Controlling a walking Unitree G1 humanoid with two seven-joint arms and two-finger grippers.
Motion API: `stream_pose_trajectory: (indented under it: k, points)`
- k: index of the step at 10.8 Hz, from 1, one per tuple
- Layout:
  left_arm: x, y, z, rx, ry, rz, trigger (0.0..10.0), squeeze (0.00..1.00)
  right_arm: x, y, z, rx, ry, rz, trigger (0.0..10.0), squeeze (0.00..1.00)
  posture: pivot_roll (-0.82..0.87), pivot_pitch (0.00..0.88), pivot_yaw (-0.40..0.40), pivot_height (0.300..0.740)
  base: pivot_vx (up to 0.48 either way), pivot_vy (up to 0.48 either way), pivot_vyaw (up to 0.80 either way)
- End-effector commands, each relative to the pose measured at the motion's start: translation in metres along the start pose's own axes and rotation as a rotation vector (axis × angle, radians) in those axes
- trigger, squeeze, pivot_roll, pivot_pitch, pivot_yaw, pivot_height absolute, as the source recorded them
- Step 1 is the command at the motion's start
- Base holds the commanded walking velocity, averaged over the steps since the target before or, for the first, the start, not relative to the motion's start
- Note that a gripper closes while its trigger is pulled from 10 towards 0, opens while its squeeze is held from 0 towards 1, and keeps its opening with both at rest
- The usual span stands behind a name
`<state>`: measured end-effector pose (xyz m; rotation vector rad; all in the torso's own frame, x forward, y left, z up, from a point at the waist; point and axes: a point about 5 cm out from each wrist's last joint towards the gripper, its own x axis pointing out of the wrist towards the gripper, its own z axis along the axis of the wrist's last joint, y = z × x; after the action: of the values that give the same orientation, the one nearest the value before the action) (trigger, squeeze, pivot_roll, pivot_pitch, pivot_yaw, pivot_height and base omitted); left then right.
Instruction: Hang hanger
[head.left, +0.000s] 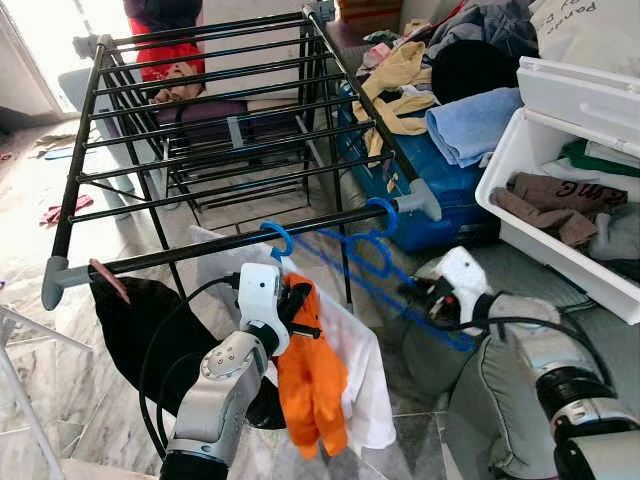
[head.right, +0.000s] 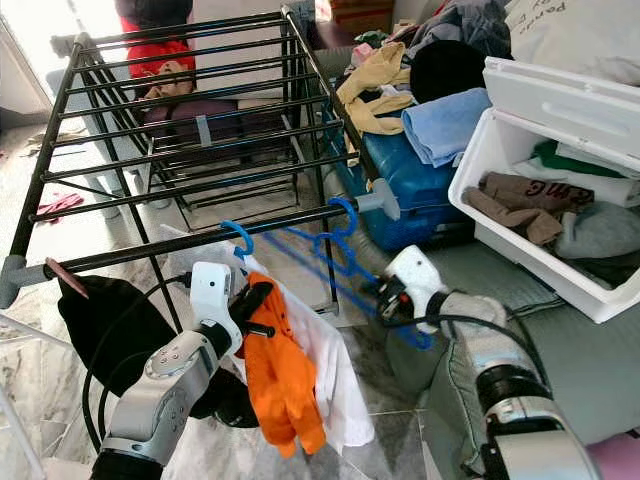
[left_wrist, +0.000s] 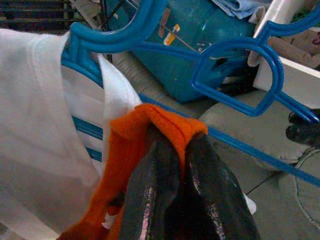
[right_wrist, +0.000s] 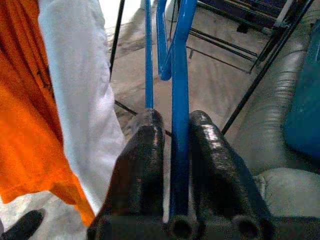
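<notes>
A black drying rack (head.left: 200, 150) stands ahead. An empty blue hanger (head.left: 372, 262) has its hook over the rack's front bar near the right end. My right gripper (right_wrist: 172, 120) is shut on this hanger's upper, sloping arm, and its white wrist (head.left: 462, 280) is low on the right. A second blue hanger (head.left: 278, 238) hangs on the same bar and carries a white shirt (head.left: 365, 380). My left gripper (left_wrist: 182, 145) is shut on an orange garment (head.left: 312, 380) draped in front of that shirt.
A black cloth (head.left: 135, 325) hangs from the bar's left end. A blue suitcase (head.left: 440, 190) with a clothes pile (head.left: 470, 120) lies right of the rack. A white bin (head.left: 520, 150) of clothes sits far right, grey cushions (head.left: 500, 400) below it.
</notes>
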<state>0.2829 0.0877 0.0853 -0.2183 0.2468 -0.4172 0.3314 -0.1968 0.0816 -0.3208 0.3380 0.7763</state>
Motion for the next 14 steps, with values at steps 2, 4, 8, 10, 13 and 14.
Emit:
stream_pose_trajectory:
  k: [2, 4, 8, 10, 13, 14]
  points:
    - [0.001, 0.001, 0.004, 0.017, -0.006, 0.000, 10.0, 0.00, 0.001, 0.000, 0.001, -0.012, 0.013, 0.013, 10.0, 0.94, -0.17, 0.000, 0.050, 0.740, 0.000, 0.000, 0.00]
    - [0.000, 0.001, 0.003, 0.016, -0.005, 0.001, 10.0, 0.00, 0.001, 0.001, 0.002, -0.009, 0.012, 0.038, 10.0, 0.00, -0.17, 0.000, 0.049, 0.740, 0.000, 0.000, 0.00]
    - [-0.001, 0.000, 0.002, 0.016, -0.002, -0.002, 10.0, 0.00, 0.004, 0.009, -0.003, -0.004, 0.021, 0.069, 0.0, 0.00, -0.17, 0.000, 0.046, 0.740, 0.000, 0.000, 0.00]
    - [-0.001, -0.001, 0.002, 0.014, 0.000, -0.002, 10.0, 0.00, 0.005, 0.011, -0.004, 0.000, 0.026, 0.081, 0.0, 0.00, -0.17, 0.000, 0.046, 0.740, 0.000, 0.000, 0.00]
    - [-0.001, -0.001, 0.002, 0.015, 0.001, -0.004, 10.0, 0.00, 0.006, 0.017, -0.006, 0.007, 0.037, 0.127, 0.0, 0.00, -0.17, 0.000, 0.047, 0.740, 0.000, 0.000, 0.00]
    - [-0.001, -0.001, 0.002, 0.015, 0.003, -0.004, 10.0, 0.00, 0.006, 0.017, -0.007, 0.001, 0.042, 0.124, 0.0, 0.00, -0.17, 0.000, 0.045, 0.740, 0.000, 0.000, 0.00]
